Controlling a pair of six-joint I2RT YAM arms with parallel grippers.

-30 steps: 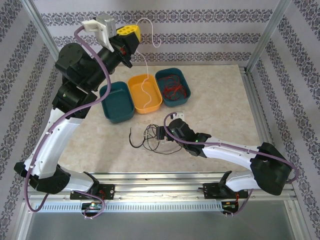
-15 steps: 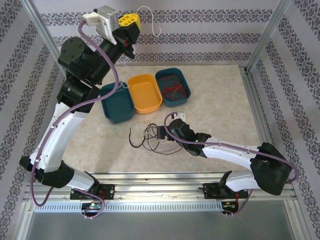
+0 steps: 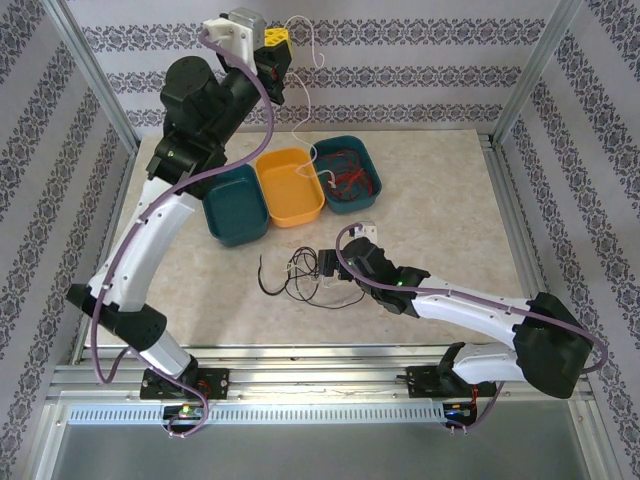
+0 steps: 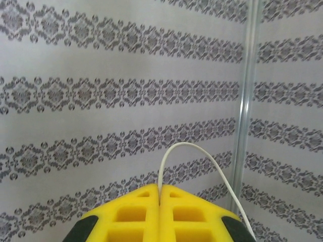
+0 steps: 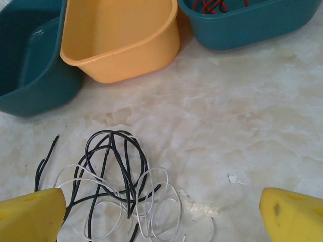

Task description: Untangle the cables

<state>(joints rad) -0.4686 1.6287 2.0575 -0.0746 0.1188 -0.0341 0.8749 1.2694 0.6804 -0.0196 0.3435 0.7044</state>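
Three oval trays sit in a row on the table (image 3: 440, 220), and the yellow tray (image 3: 290, 185) in the middle is the landmark. Touching its left side is the left teal tray (image 3: 233, 205), nothing visible inside. High above and behind the yellow tray, up against the patterned wall (image 4: 101, 91), the left gripper (image 3: 283, 40) has its yellow fingers pressed together, pinching a white cable (image 4: 189, 143). The cable arcs up out of the fingertips, bends over to the right and drops; the lower part hangs toward the yellow tray's right rim, and whether it touches cannot be told. In front of the yellow tray, on bare table, lies a tangle of black and white cables (image 5: 116, 181), loops crossing each other, one black end sticking out to the left. Right gripper (image 3: 325, 266) is low at the tangle's right edge, jaws spread wide, holding nothing; tangle sits by its left finger. Touching the yellow tray's right side is the right teal tray (image 3: 372, 160), with red cables (image 3: 345, 175) bunched inside.
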